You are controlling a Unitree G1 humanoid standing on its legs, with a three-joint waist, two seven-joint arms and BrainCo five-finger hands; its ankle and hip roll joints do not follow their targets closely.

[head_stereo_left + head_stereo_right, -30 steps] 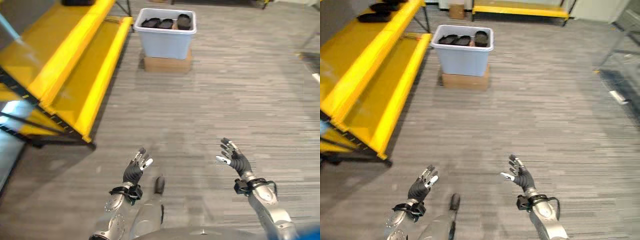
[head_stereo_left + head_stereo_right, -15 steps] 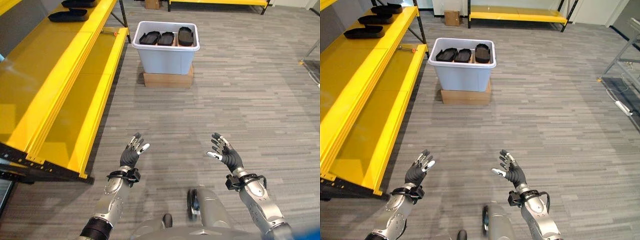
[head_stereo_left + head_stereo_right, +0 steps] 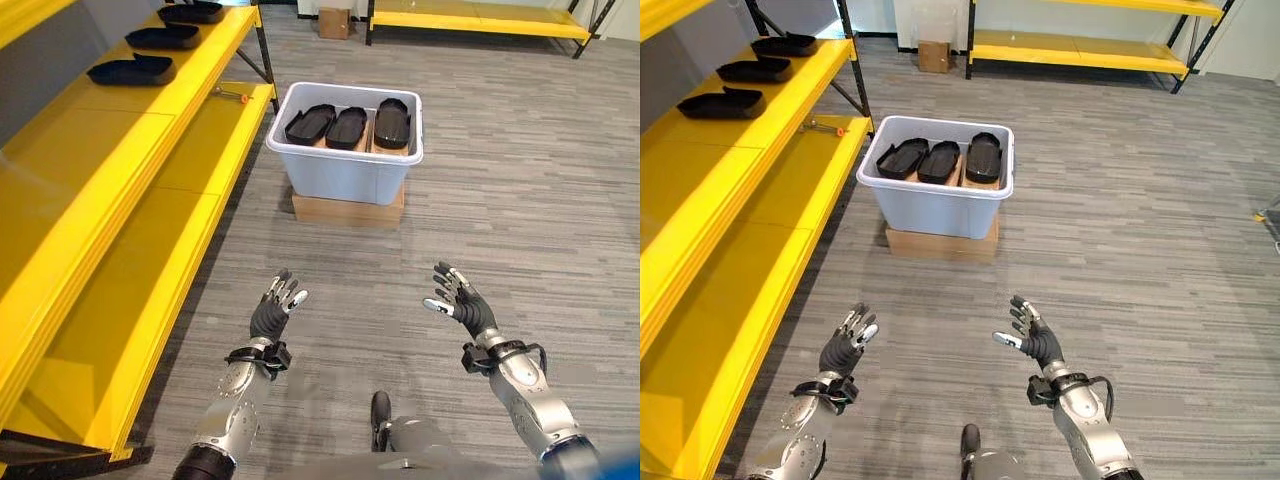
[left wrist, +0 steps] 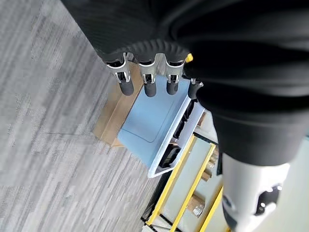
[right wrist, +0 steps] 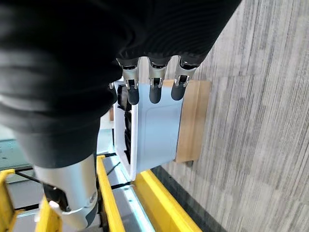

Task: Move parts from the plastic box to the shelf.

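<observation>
Three black parts lie side by side in the pale box, which stands on a flat cardboard carton on the grey floor — well ahead of both hands and roughly midway between them. No writing can be read on the box, the carton or the parts. The left hand is raised over the floor with fingers straight and spread, holding nothing; its wrist view looks past the fingertips at the box wall and carton. The right hand is held up at about the same height, fingers likewise apart and empty, thumb out to the inner side; its wrist view also shows the box beyond its fingertips. To the left of the left hand runs the yellow shelf, its lower level reaching along beside the box. On the upper level, far ahead and left of the hands, three more black parts sit in a row — close to each other. A small orange-tipped tool lies on the lower level near the box. A second yellow shelf stands far beyond the box, with a small carton at its left end.
</observation>
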